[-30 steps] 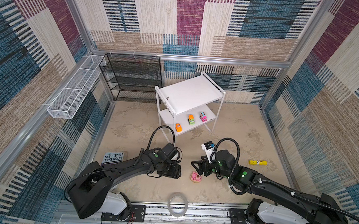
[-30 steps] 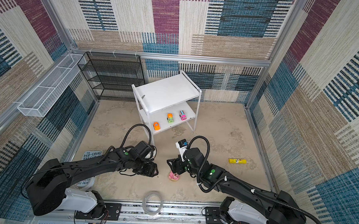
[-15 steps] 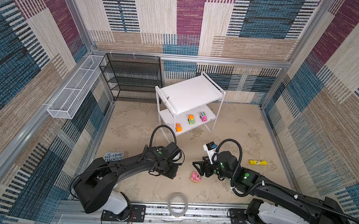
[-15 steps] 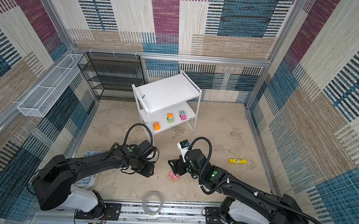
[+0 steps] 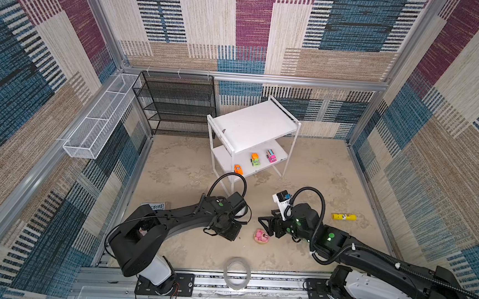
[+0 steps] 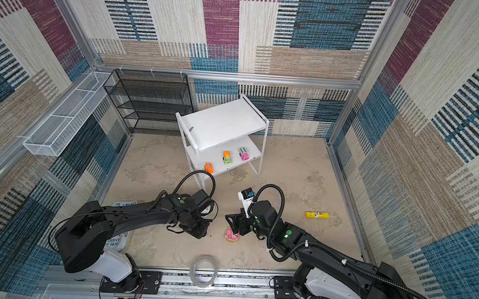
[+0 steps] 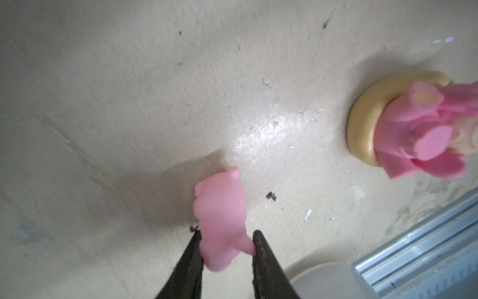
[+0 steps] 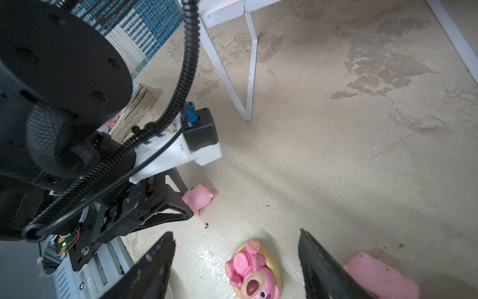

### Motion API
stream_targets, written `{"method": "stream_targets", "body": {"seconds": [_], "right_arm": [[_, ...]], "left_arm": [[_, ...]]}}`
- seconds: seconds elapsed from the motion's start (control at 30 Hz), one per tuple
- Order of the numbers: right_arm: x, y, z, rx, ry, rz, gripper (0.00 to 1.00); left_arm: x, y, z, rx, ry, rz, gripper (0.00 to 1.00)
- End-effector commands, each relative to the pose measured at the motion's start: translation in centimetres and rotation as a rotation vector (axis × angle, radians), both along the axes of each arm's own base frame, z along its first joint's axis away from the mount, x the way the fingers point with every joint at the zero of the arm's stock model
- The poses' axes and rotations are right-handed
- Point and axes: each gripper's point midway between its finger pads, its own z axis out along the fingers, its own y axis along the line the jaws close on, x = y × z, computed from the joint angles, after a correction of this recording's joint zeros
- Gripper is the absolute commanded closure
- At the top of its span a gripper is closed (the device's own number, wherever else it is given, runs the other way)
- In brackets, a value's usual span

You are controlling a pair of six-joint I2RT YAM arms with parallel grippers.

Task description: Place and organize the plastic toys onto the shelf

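Left gripper (image 7: 226, 246) closed on a small pink pig (image 7: 219, 212) that lies on the counter (image 7: 129, 103). Right gripper (image 8: 235, 259) open wide just beside a pink bear (image 8: 249, 274) on a yellow base, which shows between its jaws in the wrist view. An orange car (image 5: 238, 169), a green-orange car (image 5: 255, 159) and a pink car (image 5: 271, 156) stand in a row on the lower board of the white shelf (image 5: 251, 122).

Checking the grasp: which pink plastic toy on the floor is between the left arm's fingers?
The small plain pink plastic pig; the pink bear on a round yellow base lies untouched.
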Motion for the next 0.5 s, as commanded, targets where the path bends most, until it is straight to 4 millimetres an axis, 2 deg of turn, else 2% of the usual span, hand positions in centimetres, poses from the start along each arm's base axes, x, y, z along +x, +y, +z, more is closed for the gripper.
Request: {"method": "stream_targets", "body": {"seconds": [0.0, 0.13, 0.37, 0.47], "right_arm": [[0.2, -0.2, -0.1, 0.004, 0.003, -0.022, 0.24], [0.0, -0.2, -0.8, 0.002, 0.04, -0.028, 0.23], [-2.5, -0.8, -3.7, -0.016, 0.129, 0.033, 0.23], [-2.9, -1.0, -4.1, -0.027, 0.145, 0.038, 0.23]], "left_arm": [[0.7, 0.1, 0.4, 0.011, -0.042, -0.01, 0.77], [0.2, -0.9, 1.0, -0.065, -0.026, -0.012, 0.8], [-1.5, -1.6, 2.0, -0.242, 0.007, 0.071, 0.8], [-2.2, -2.0, 2.1, -0.349, 0.026, 0.115, 0.79]]}}
